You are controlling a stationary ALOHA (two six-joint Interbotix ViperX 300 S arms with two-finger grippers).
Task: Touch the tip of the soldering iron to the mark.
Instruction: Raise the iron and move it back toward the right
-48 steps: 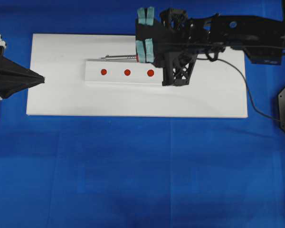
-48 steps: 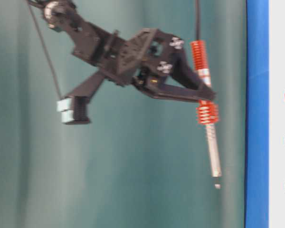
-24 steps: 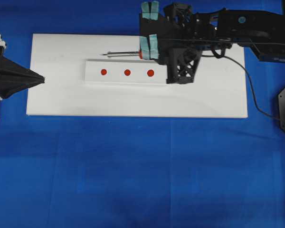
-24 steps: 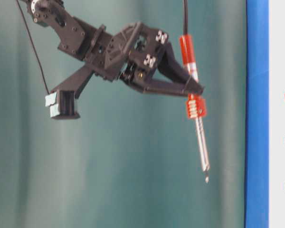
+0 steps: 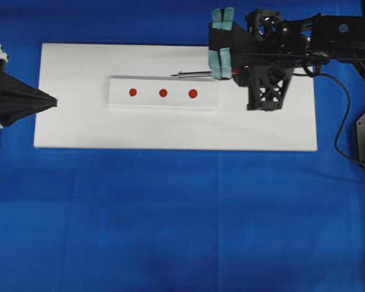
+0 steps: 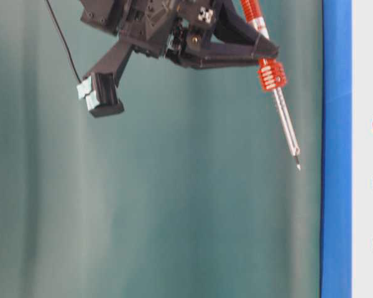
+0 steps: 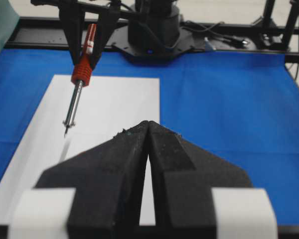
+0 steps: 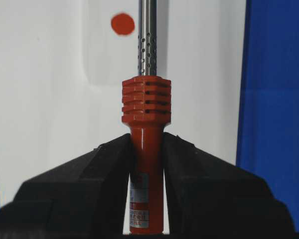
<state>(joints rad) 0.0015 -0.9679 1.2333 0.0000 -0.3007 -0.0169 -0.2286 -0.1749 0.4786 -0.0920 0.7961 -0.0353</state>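
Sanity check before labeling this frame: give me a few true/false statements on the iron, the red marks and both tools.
1. The right tool is shut on the soldering iron. True.
2. The tip rests on a red mark. False: in the table-level view it hangs in the air, off the white board.
3. The raised white strip carries three red marks. True.
4. The left tool grips the iron's cord. False: it is shut on nothing, at the board's left end.
5. The iron's shaft lies directly over the middle mark. False: seen from overhead it runs along the strip's far edge.
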